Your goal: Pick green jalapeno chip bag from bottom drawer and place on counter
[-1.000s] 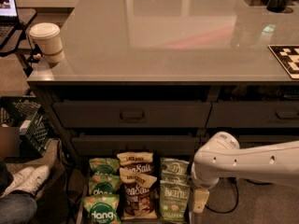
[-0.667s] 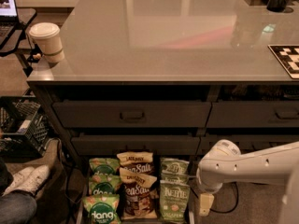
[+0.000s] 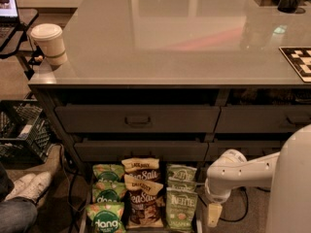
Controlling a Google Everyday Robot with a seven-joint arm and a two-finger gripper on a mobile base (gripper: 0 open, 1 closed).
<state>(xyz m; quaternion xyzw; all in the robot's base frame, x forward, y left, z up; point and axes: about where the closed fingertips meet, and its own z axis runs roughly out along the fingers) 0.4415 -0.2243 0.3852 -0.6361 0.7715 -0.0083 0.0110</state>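
The bottom drawer stands pulled out, packed with three columns of bags. The green jalapeno chip bag lies at the drawer's front right, a second Kettle bag behind it. Brown Sea Salt bags fill the drawer's middle and bright dang bags its left. The gripper hangs just outside the drawer's right rim, beside the jalapeno bag; I cannot tell whether it is open or closed. The counter lies above the drawer.
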